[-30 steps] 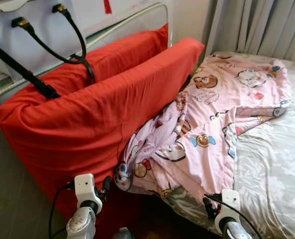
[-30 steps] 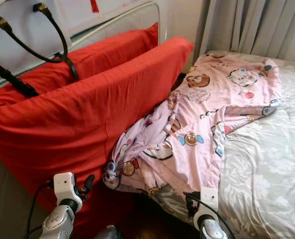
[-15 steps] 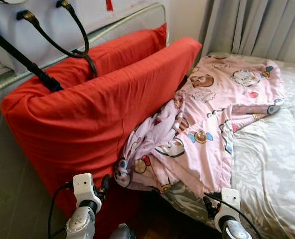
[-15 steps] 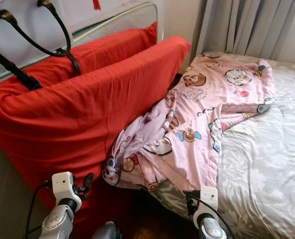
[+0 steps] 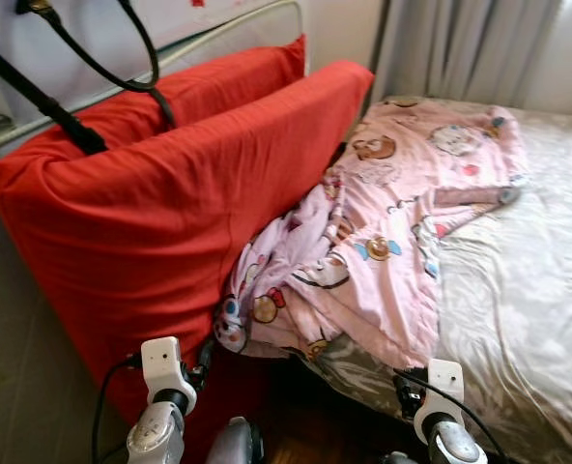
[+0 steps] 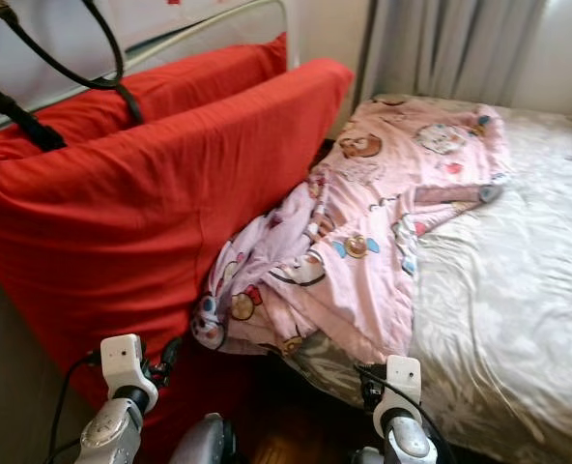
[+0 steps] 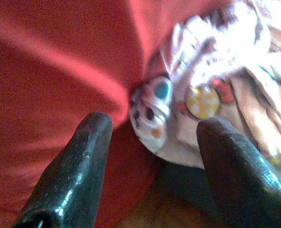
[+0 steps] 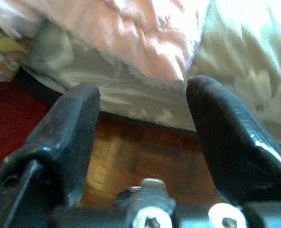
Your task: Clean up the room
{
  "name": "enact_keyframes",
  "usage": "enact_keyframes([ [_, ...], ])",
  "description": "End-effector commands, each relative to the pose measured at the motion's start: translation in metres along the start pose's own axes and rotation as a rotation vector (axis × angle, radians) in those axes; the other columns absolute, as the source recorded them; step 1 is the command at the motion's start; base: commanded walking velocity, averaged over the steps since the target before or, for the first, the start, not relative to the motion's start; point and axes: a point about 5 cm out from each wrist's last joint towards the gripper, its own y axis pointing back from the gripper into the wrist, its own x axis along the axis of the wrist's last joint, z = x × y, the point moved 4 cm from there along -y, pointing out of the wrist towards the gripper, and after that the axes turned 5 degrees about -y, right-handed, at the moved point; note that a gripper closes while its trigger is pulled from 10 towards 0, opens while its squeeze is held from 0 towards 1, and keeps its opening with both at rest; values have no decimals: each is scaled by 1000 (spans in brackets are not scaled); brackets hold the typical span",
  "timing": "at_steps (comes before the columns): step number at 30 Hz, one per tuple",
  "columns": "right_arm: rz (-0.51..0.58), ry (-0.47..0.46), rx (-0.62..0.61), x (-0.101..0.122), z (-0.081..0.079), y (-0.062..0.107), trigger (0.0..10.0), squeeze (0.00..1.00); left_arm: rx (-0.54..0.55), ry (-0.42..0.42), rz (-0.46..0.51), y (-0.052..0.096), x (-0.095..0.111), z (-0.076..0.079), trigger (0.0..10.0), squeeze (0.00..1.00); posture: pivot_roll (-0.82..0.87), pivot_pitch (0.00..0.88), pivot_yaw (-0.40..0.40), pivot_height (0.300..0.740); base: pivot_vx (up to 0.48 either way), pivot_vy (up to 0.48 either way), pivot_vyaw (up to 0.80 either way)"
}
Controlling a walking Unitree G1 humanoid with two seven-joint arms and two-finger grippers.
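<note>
You faced the bed (image 5: 528,290), its right side bare. A red cushion (image 5: 170,203) stood at left. The pink quilt (image 5: 383,222) lay crumpled, its near corner spilling off the bed's edge beside the cushion; tidying looked barely begun, with the quilt left to spread. Your left gripper (image 7: 152,156) and right gripper (image 8: 143,142) hung low, fingers spread, gripping nothing.

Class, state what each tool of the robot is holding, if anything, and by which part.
Nothing is held. The left tool and the right tool are both open and empty, short of the pink blanket.
</note>
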Motion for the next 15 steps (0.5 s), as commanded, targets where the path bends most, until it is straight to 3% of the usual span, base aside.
enact_keyframes([
  [1,28,-5,13,9,-6,-3,10000,0,18,6,-70,10,-19,-6,10000,0,-18,48,52,631,0,0,0],
  [15,27,-7,11,10,-6,-3,10000,0,23,4,-84,10,-21,-9,10000,0,-17,46,55,631,34,0,0],
])
